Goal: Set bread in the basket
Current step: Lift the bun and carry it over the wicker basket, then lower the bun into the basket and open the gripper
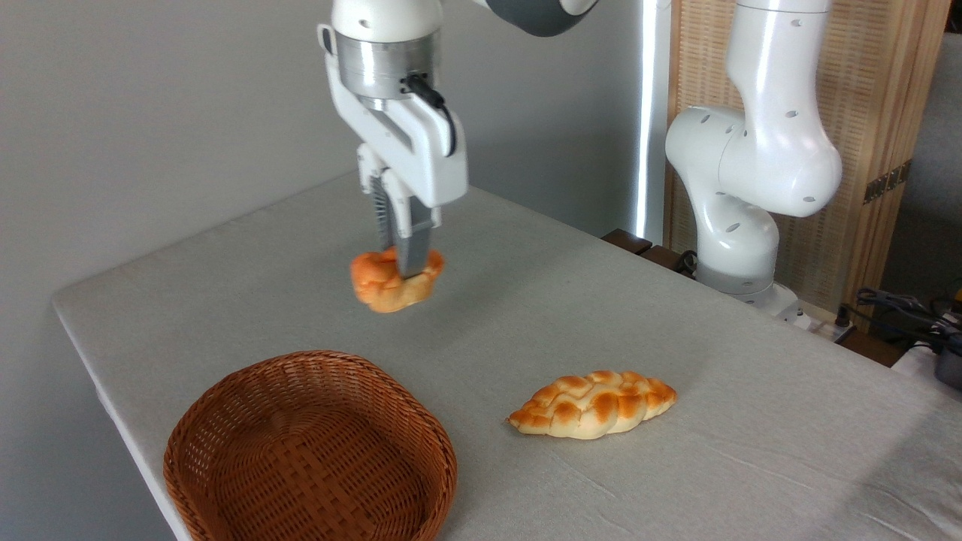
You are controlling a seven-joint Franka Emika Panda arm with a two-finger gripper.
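The bread (383, 284), a small orange-golden lumpy bun, hangs in the air above the table, behind and a little right of the basket. My gripper (402, 267) points down from above and is shut on the bun's top, squeezing it between the two fingers. The basket (225, 406), a shallow reddish-brown wicker oval, stands at the table's front left with nothing inside it.
A longer braided pale-and-brown loaf (594, 403) lies on the grey tablecloth (676, 315) to the right of the basket. The arm's white base (740, 225) stands at the back right. The table's left edge runs close beside the basket.
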